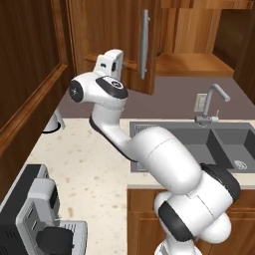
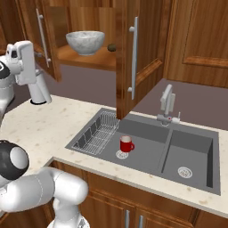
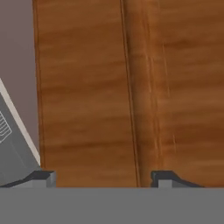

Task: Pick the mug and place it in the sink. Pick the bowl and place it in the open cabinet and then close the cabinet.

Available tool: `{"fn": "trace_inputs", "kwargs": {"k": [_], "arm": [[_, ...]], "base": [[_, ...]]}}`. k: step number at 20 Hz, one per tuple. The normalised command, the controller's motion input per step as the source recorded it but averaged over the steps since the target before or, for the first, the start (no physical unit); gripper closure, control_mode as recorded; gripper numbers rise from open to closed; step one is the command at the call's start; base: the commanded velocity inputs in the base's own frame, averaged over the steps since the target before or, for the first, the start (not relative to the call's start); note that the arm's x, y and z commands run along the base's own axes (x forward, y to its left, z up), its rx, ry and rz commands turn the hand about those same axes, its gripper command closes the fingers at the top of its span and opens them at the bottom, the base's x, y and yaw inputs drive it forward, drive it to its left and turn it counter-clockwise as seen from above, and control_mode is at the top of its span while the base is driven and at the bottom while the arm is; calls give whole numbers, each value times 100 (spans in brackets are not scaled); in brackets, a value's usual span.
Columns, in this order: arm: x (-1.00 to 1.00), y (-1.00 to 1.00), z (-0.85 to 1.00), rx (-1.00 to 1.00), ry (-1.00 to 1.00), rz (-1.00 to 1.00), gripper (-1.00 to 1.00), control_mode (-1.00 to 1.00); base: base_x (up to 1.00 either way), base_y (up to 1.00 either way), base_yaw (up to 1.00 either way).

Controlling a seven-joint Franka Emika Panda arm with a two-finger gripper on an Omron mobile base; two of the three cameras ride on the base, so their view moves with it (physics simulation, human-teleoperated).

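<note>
The speckled grey-white bowl stands on the wood shelf of the open upper cabinet. In the left basin of the dark grey sink the red mug stands upright, beside the white wire rack. My hand is raised close against the cabinet's left door, left of its long metal bar handle. My gripper is open; its fingertips stand wide apart, facing the wood panel with nothing between them.
The cabinet's right door hangs open over the sink's back edge. A tap rises behind the basins. A white stand sits at the counter's back corner, a coffee machine at the near left. A small dark lump lies beside the bowl.
</note>
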Motion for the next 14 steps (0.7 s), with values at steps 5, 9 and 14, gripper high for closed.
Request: {"fn": "trace_inputs", "kwargs": {"k": [5, 9, 14], "arm": [[3, -62, 3, 12, 0, 4, -100, -100], [8, -56, 0, 12, 0, 6, -100, -100], [75, -74, 0, 11, 2, 8, -100, -100]], "base": [[0, 0, 0], [0, 0, 0], [0, 0, 0]]}}
